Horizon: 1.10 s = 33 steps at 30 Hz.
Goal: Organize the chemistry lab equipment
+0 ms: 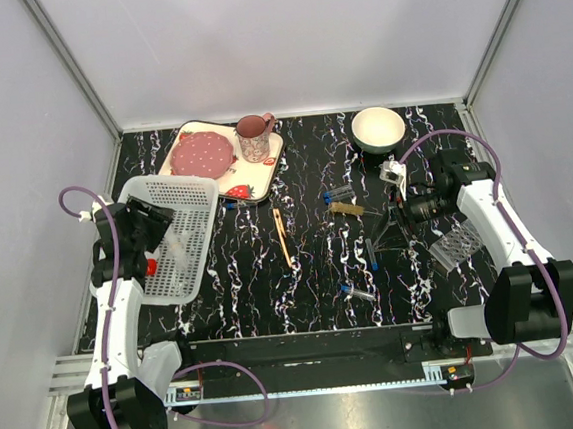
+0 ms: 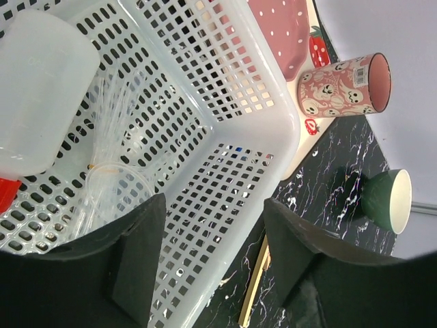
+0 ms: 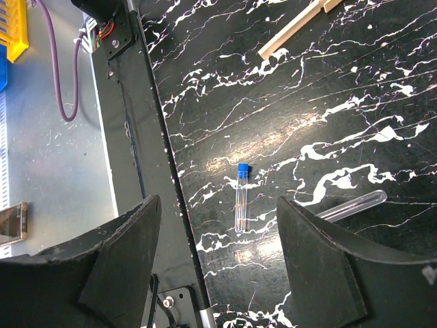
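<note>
We see the white basket (image 1: pixel 166 183) at the left of the black marbled table (image 1: pixel 326 316). In it the squeeze bottle (image 2: pixel 37 89) lies on its side with its red nozzle (image 2: pixel 5 193) at the frame's edge. A bundle of clear plastic pipettes is just beside it. The left gripper (image 2: pixel 213 229) hangs over the basket's corner wall, fingers apart and nothing between them.

Further back, the strawberry-print tray (image 1: pixel 263 171) carries a pink plate (image 1: pixel 201 154) and a pink cup (image 1: pixel 256 137). The white bowl (image 1: pixel 377 128) stands well apart to the right.

On the bare table lie several blue-capped test tubes (image 1: pixel 357 292) and a wooden stick (image 1: pixel 283 237). The clear tube rack (image 1: pixel 452 245) rests near the right arm. The right gripper (image 3: pixel 218 229) stands wide over the table with nothing in it, and one capped tube lies on the table below the gap.

We can make out no lettering. The cup's print of pale faces shows from the left wrist and overhead, as does the bowl's green outside. Only the overhead view shows the rack. Only the right wrist shows a second clear tube (image 3: pixel 351 205) half hidden behind a finger, and a purple cable (image 3: pixel 61 75) past the table's edge.
</note>
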{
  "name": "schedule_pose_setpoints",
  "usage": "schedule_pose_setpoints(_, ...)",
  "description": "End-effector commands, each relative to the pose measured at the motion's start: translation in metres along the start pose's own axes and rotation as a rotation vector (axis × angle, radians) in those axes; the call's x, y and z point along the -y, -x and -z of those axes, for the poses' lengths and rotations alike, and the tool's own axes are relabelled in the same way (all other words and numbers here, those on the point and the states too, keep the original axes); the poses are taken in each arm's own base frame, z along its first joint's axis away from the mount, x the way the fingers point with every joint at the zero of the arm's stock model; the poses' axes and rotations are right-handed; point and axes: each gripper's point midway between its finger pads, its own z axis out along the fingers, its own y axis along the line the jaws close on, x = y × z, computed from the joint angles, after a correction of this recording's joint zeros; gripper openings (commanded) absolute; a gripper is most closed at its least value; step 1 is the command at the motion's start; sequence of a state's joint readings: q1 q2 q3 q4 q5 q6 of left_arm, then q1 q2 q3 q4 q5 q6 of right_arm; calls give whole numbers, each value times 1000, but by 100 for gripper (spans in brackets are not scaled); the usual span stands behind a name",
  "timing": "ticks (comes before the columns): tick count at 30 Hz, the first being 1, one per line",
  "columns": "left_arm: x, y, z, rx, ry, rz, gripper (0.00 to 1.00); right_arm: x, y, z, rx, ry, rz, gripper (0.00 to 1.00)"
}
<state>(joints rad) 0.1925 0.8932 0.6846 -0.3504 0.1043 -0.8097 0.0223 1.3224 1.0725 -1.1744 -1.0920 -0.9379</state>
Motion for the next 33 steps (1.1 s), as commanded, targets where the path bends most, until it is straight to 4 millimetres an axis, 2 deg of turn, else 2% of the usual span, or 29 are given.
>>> schedule_pose_setpoints(1,7,5,1,10,-35,-7,66,2,3,2,12,-7,6,74)
schedule_pose_setpoints(4,9,3,1,0,-46,-16,77,3,3,2,14,-10,4,74)
schedule_pose_setpoints(8,17,-2,4,-35,-87,-29,99,4,2,2,16,-13,-5,75)
schedule_pose_setpoints(16,47,-12,24,-111,-258,-142,99,7,3,2,23,-24,-11,75)
schedule_pose_setpoints(19,70,-32,41,-212,-446,-247,99,7,5,2,32,-36,1,75)
schedule_pose_setpoints(20,81,-43,53,-272,-542,-267,99,8,6,3,34,-45,9,75)
schedule_pose_setpoints(24,96,-66,76,-372,-693,-324,99,12,11,9,34,-107,66,78)
schedule_pose_setpoints(29,103,-90,94,-405,-751,-436,99,18,18,23,3,-215,159,84)
schedule_pose_setpoints(31,107,-106,101,-443,-771,-473,99,19,27,30,9,-266,204,88)
schedule_pose_setpoints(32,106,-109,97,-437,-747,-484,99,19,31,33,15,-284,221,90)
schedule_pose_setpoints(33,110,-123,102,-472,-758,-509,99,21,36,36,28,-310,252,93)
